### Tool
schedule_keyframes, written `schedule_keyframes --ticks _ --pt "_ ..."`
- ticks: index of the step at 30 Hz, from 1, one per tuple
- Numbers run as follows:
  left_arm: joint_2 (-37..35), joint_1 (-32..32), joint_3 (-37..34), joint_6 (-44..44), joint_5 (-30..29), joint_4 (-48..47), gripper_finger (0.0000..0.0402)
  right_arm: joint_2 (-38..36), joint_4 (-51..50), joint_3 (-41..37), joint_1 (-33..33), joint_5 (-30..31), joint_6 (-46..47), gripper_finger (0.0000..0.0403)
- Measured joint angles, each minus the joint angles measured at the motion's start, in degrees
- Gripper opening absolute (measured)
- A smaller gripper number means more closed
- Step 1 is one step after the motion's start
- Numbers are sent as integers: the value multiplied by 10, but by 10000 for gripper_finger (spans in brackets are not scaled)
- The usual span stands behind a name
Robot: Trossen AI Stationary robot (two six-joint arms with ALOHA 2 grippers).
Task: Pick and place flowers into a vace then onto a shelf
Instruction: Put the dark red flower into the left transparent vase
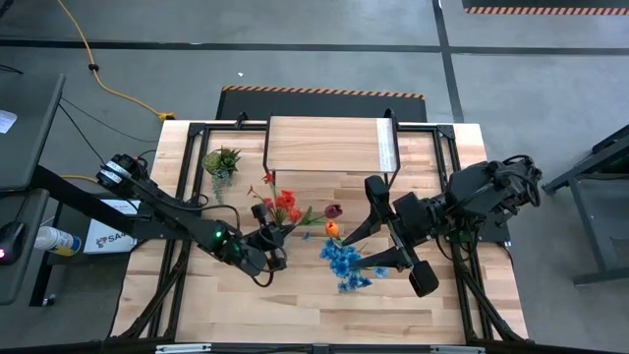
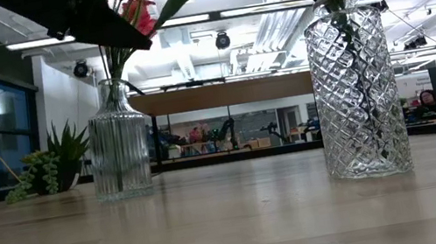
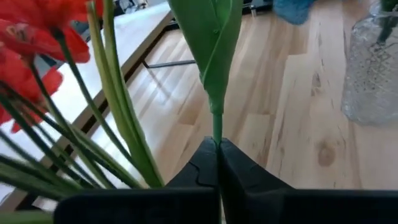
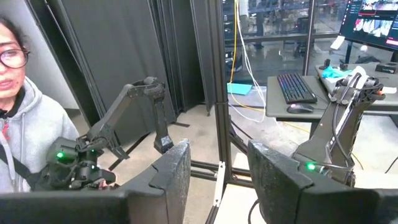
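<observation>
Robotics lab or industrial workshop, bare concrete floor [image 1: 295,49] with hazard-striped tape, yellow cable [image 1: 108,84], wooden counter [image 1: 295,315] on black framing, further robot arm [image 4: 127,109], desk with keyboard [image 4: 295,87], monitors, exposed ceiling ducts [image 2: 213,38].

Only one bit of lettering reads at all: "SA" in dark print on a white box [image 1: 106,236] left of the table [image 1: 197,315], the rest hidden behind the left arm. Nothing else is legible.

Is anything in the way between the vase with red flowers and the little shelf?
Nothing visible stands between them. The ribbed vase with the red flowers sits just in front of the shelf, with bare table between; the spiky plant stands off beside it.
</observation>
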Motion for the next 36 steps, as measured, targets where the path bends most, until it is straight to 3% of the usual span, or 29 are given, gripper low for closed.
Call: schedule_keyframes --ticks 6,13,25,32,36 --pt "0 -23 0 -8 -45 -4 67 0 0 0 0 0 0 152" --pt "0 -27 0 -22 -35 -16 28 0 0 0 0 0 0 152" --pt "0 -28 0 -164 -37 -91 60 0 0 0 0 -8 1 152" --pt "0 -28 0 -171 -22 -92 29 0 0 0 0 -22 1 152" --pt "0 -28 0 -175 -18 -92 63 0 0 0 0 -22 0 152"
